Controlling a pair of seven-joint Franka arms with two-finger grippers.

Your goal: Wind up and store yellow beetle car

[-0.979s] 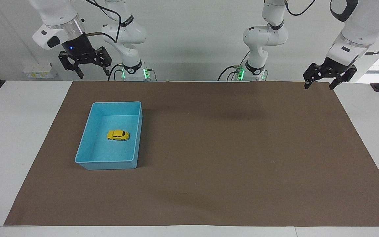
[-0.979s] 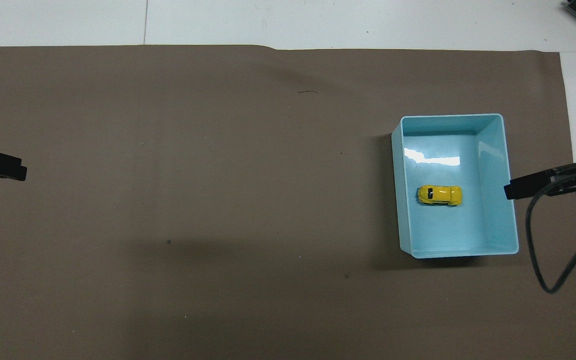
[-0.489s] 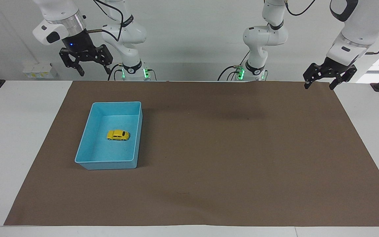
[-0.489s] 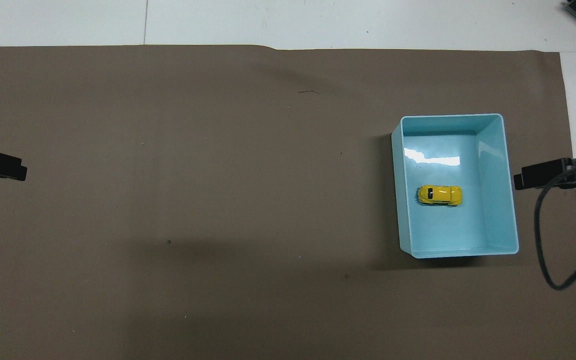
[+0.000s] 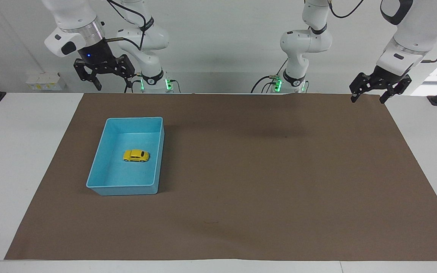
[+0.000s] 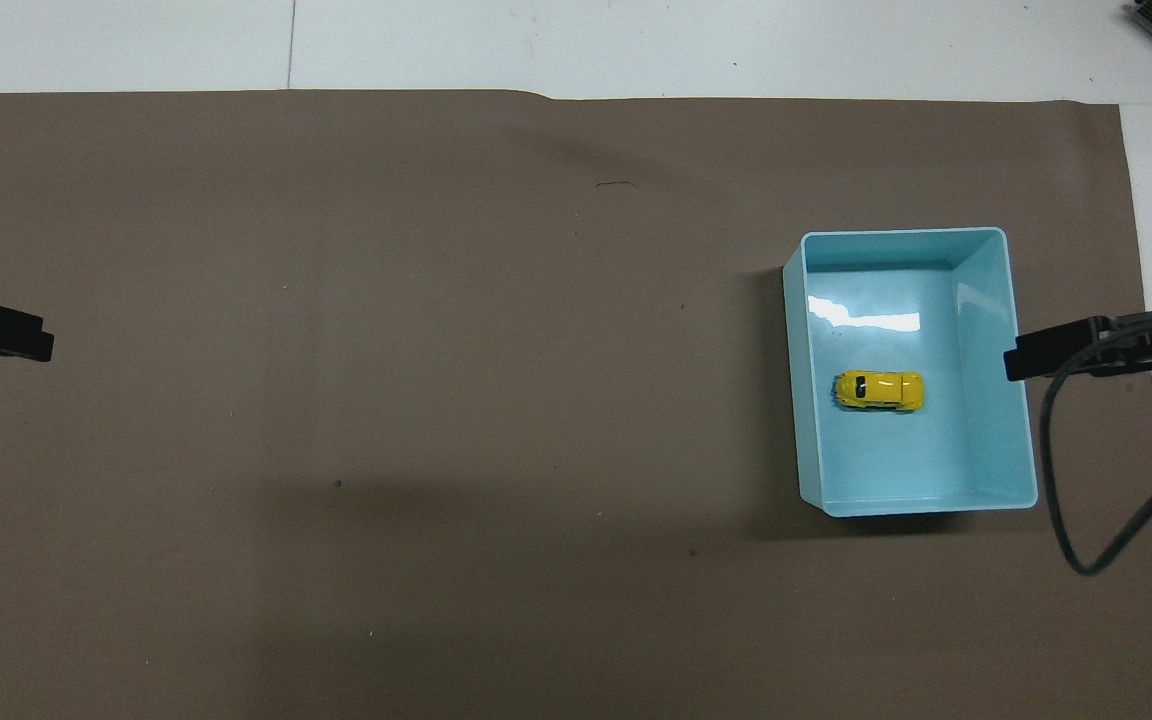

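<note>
One yellow beetle car point(image 5: 136, 155) point(image 6: 879, 390) sits on its wheels on the floor of the one blue bin point(image 5: 99, 166) point(image 6: 992, 245), which rests on the single brown mat point(image 5: 260, 170) toward the right arm's end of the table, roughly midway between the tabletop's two long edges. Two grippers are raised with fingers spread and holding nothing: the left gripper point(image 5: 368, 95) over the mat's left end, about midway between the long edges, the right gripper point(image 5: 114, 80) over the mat's right end near the bin. Since a second ago the right gripper has shifted sideways toward the table's middle, while the car, the bin and the left gripper are unchanged.
</note>
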